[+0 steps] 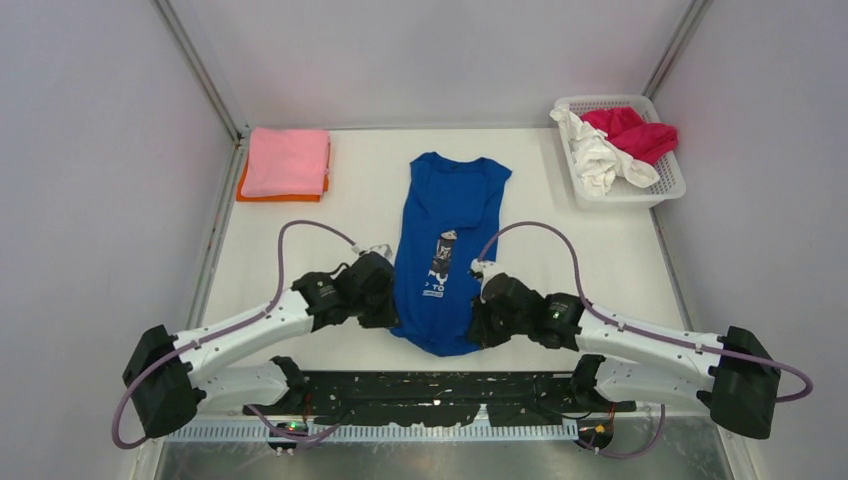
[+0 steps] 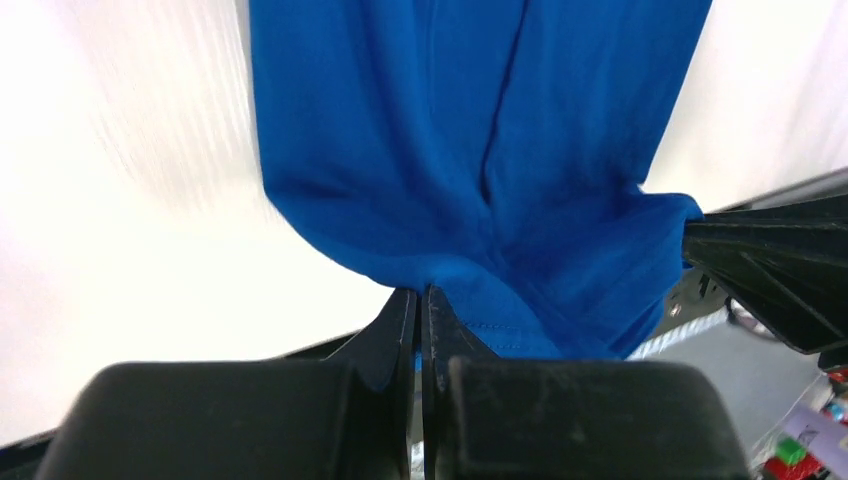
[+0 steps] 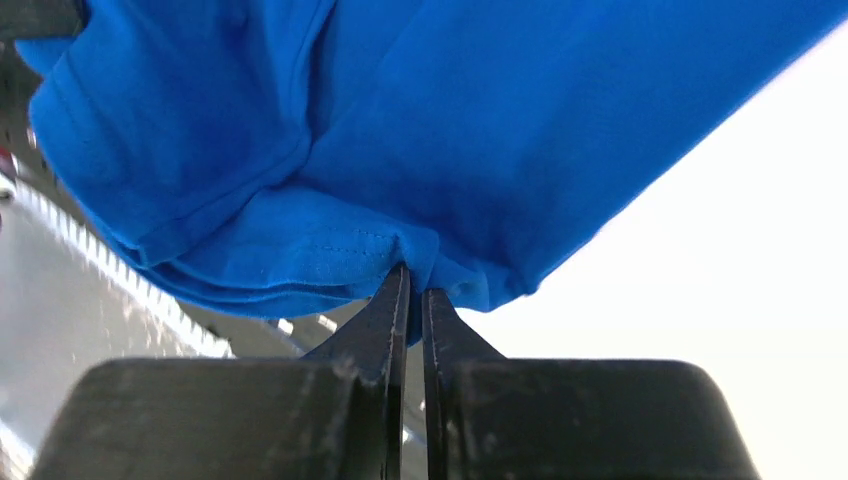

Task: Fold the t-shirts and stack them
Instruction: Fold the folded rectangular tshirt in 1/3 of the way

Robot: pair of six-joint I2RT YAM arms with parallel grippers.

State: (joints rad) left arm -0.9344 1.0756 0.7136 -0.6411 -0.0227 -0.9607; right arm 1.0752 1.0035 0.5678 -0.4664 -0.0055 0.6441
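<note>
The royal-blue t-shirt (image 1: 445,240) lies lengthwise on the table, sides folded in, its dark graphic and white lettering facing up. My left gripper (image 1: 392,318) is shut on its near left hem corner; the left wrist view shows the fabric (image 2: 470,150) pinched at the fingertips (image 2: 405,310). My right gripper (image 1: 474,322) is shut on the near right hem corner, and the right wrist view shows the fabric (image 3: 400,130) pinched there too. A folded pink t-shirt (image 1: 286,160) lies on a folded orange one (image 1: 243,185) at the back left. Crimson (image 1: 630,132) and white (image 1: 598,160) t-shirts sit crumpled in the basket.
The white mesh basket (image 1: 668,180) stands at the back right. Grey enclosure walls close in the left, right and back. The black base rail (image 1: 430,395) runs along the near table edge.
</note>
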